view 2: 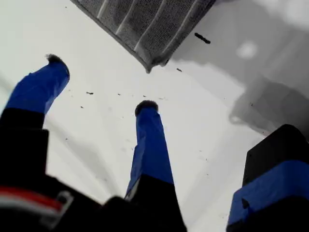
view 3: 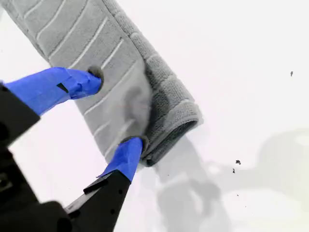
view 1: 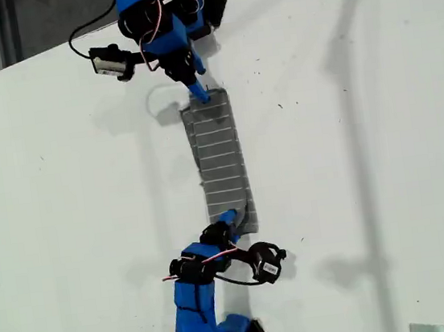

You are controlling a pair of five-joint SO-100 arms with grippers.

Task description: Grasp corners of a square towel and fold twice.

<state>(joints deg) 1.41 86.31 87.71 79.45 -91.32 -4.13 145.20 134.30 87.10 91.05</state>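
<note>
In the exterior view I cannot tell which arm is which: one arm enters from the top edge, the other from the bottom edge, and both are cut off by the frame. Each has its tip at one end of the towel (view 1: 221, 158), and at that size I cannot see whether either tip touches the cloth.

The towel lies on the white table (view 1: 367, 156) as a long narrow strip, running between the two arms near the middle of the exterior view.

My first tool (view 2: 102, 83) is spread wide, with bare table between its fingers. The towel is ahead of the fingertips and apart from them, and only one corner (view 2: 150, 65) and a few stripes show, since the frame cuts off the rest.

My second tool (view 3: 116, 108) is also spread, straddling the strip near its layered end. One finger (view 3: 126, 157) sits at the towel's edge by the thick fold, and the other hangs above the striped surface. The cloth there is blurred, so I cannot tell whether they touch.
</note>
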